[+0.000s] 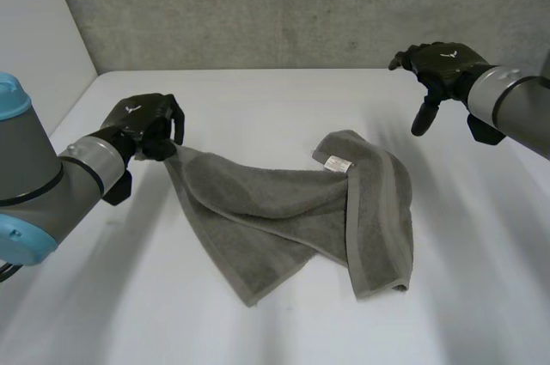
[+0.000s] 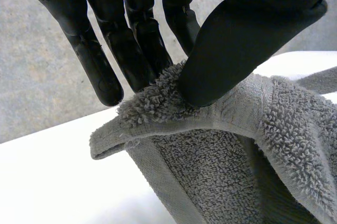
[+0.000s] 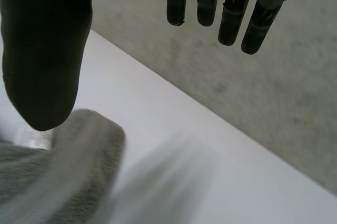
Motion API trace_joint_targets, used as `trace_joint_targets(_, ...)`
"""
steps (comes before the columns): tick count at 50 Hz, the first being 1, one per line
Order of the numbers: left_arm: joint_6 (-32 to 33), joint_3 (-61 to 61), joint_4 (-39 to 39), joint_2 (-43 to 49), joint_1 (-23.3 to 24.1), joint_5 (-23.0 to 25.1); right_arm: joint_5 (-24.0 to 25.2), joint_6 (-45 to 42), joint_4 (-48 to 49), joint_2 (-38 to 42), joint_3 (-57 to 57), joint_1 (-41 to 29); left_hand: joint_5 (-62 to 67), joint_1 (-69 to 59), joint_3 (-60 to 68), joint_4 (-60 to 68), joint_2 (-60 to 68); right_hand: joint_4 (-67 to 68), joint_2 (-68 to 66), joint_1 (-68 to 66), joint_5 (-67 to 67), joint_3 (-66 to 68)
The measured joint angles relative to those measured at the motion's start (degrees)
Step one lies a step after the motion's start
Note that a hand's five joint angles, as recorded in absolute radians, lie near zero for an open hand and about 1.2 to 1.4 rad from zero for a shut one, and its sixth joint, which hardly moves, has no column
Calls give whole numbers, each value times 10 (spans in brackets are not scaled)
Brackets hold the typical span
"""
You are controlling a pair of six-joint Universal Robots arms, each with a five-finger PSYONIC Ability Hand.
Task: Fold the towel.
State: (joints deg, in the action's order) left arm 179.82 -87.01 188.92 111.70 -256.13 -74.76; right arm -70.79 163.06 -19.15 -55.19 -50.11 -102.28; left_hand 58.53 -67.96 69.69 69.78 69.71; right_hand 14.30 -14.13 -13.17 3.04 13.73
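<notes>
Head view gives you the grey towel (image 1: pixel 292 210) lying crumpled and partly doubled over in the middle of the white tabletop (image 1: pixel 258 99). Your left robot hand (image 1: pixel 146 124) pinches the towel's left-end corner between thumb and fingers, as the left wrist view confirms. Your right robot hand (image 1: pixel 438 64) hangs above the tabletop with its fingers spread, holding nothing, well apart from the towel.
</notes>
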Motion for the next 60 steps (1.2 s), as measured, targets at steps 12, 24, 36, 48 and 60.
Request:
trace_joint_targets(12, -2, -5, 0, -4, 0, 0, 141, -255, 14, -155, -283, -4, 0, 0, 0, 0, 0, 0, 0, 3, 0, 0)
trace_joint_targets(24, -2, -9, 1, -1, 0, 1, 166, -551, 16, -178, -495, -10, 0, 0, 0, 0, 0, 0, 0, 3, 0, 0)
trace_joint_targets(36, -2, -15, 4, -1, 3, 0, 152, -589, 121, -143, -552, -33, 0, 0, 0, 0, 0, 22, -17, -33, 38, 26)
trace_joint_targets(48, -1, -24, 14, -2, 3, 0, 126, -586, 203, -122, -563, -47, 0, 0, 0, 0, 0, 203, -207, -215, 216, 209)
trace_joint_targets(60, -1, -26, 14, -3, 3, 0, 98, -571, 225, -137, -549, -47, 0, 0, 0, 0, 0, 447, -444, -461, 459, 449)
